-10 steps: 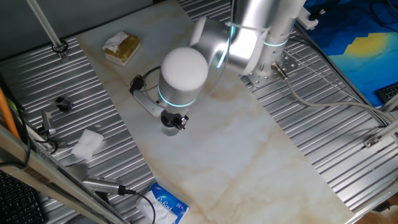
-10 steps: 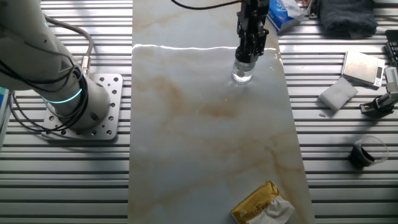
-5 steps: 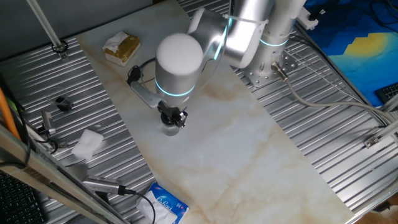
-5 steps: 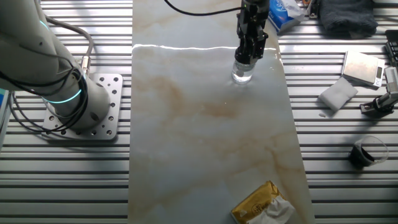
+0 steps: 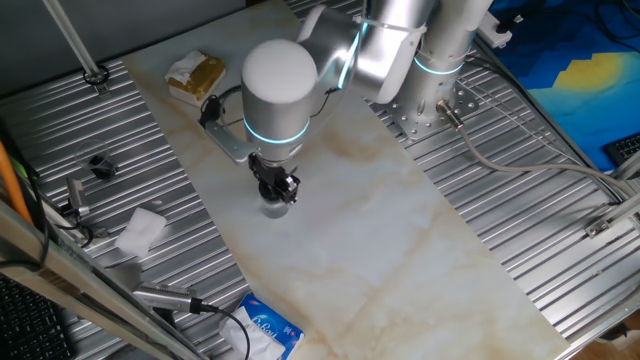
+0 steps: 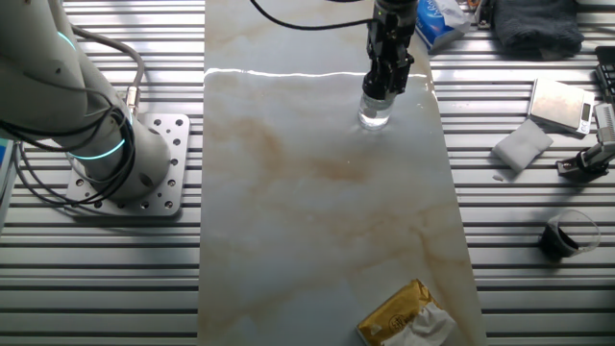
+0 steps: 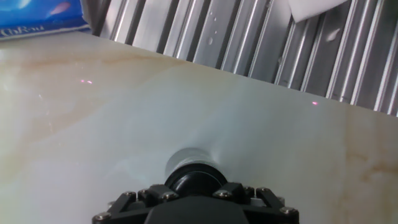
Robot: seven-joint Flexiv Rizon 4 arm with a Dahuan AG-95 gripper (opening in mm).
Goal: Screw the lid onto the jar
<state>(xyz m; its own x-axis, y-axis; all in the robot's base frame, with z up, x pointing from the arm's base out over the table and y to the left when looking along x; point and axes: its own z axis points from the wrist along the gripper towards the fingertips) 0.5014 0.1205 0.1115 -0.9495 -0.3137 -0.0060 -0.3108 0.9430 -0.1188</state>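
The small pale translucent jar (image 6: 375, 112) stands upright on the marble board, near its edge; it also shows under the hand (image 5: 272, 207) and in the hand view (image 7: 186, 157). The black lid (image 7: 196, 179) sits on top of the jar, held between the fingers. My gripper (image 6: 385, 88) stands straight above the jar, shut on the lid; it shows in both fixed views (image 5: 278, 190) and at the bottom of the hand view (image 7: 194, 196). The fingertips hide most of the lid in the fixed views.
A white tissue wad (image 5: 140, 230) and a blue packet (image 5: 262, 328) lie off the board's near edge. A yellow-wrapped bundle (image 5: 196, 76) lies at the board's far corner. Small black parts (image 5: 100, 165) sit on the ribbed metal table. The robot base (image 6: 115, 159) stands beside the board.
The wrist and upper arm have swung round above the jar while the fingers stay on the lid. The jar has stayed in place.
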